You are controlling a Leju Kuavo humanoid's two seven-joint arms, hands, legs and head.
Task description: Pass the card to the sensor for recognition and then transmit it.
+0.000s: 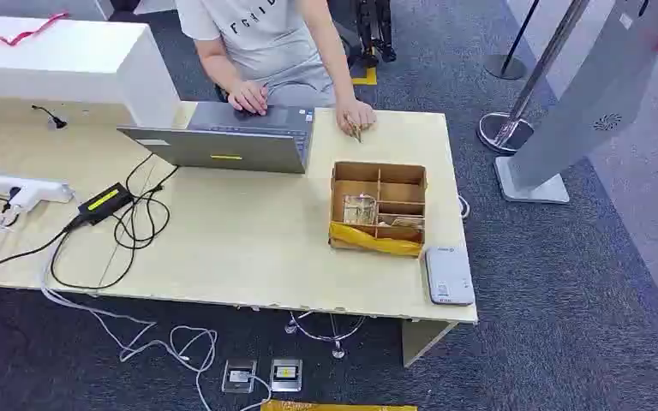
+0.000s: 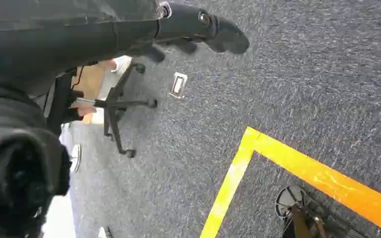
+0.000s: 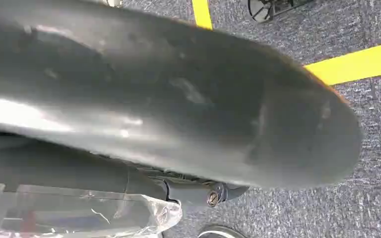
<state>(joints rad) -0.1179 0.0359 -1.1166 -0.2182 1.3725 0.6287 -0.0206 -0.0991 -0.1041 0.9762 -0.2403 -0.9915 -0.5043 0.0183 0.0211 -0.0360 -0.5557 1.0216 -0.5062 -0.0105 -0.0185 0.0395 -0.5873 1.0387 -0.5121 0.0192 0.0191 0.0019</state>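
Head view: pale wooden table (image 1: 240,248). Wooden compartment box (image 1: 379,208) near its right end, yellow-taped front, a clear-wrapped card (image 1: 359,210) in a left-hand compartment. White sensor (image 1: 449,275) flat at the table's right front corner, just beside the box. Laptop (image 1: 227,141) behind; a person's hand (image 1: 355,116) rests on the table beyond the box.

Left wrist view: left hand (image 2: 198,32) hangs over grey carpet (image 2: 302,74), well apart from the card, dark fingers spread, holding nothing. Yellow floor tape (image 2: 297,166) below.

Right wrist view: right hand (image 3: 178,99) a blurred dark mass; finger state cannot be told.
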